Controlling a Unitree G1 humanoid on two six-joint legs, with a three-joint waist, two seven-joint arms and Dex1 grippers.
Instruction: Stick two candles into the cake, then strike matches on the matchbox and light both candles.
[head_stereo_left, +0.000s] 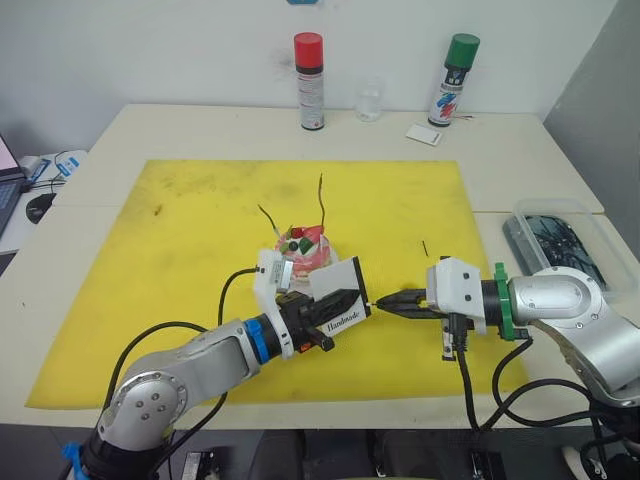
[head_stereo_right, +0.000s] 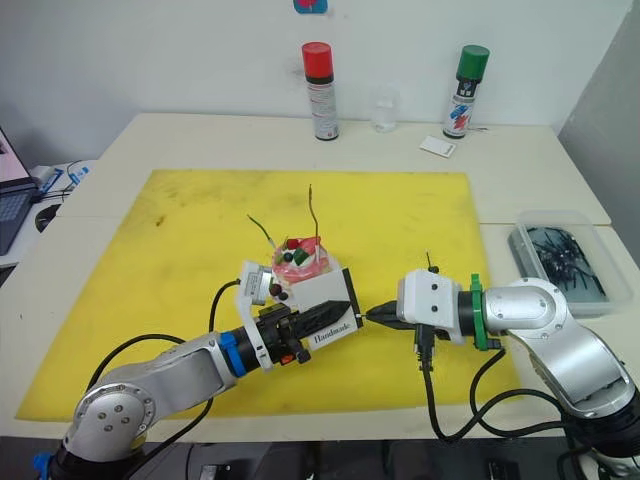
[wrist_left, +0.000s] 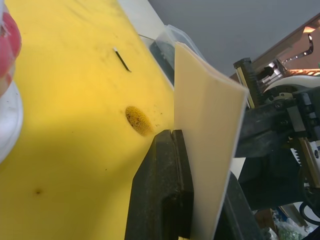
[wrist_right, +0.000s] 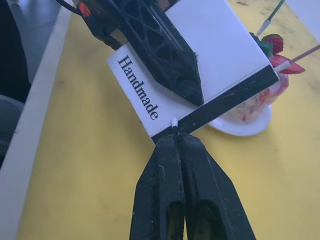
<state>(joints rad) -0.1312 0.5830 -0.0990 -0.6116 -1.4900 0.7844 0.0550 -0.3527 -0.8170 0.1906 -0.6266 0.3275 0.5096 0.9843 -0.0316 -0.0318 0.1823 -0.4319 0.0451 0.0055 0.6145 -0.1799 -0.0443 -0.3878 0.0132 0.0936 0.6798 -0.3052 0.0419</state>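
The pink cake (head_stereo_left: 305, 250) on its white plate stands mid-mat with two thin wavy candles (head_stereo_left: 321, 200) (head_stereo_left: 268, 218) rising from it. Just in front of it my left gripper (head_stereo_left: 352, 293) is shut on the white "Handmade" matchbox (head_stereo_left: 340, 275), held on edge above the mat. My right gripper (wrist_right: 176, 142) is shut on a match whose pale head (wrist_right: 173, 121) touches the matchbox's black strip (wrist_right: 225, 100). A second match (head_stereo_left: 424, 248) lies on the mat to the right of the cake.
The yellow mat (head_stereo_left: 200, 250) covers most of the table. At the back stand a red-capped can (head_stereo_left: 310, 80), a small glass (head_stereo_left: 370, 100), a green-capped can (head_stereo_left: 453, 78) and a white card (head_stereo_left: 423, 135). A clear tray (head_stereo_left: 560, 235) sits at the right.
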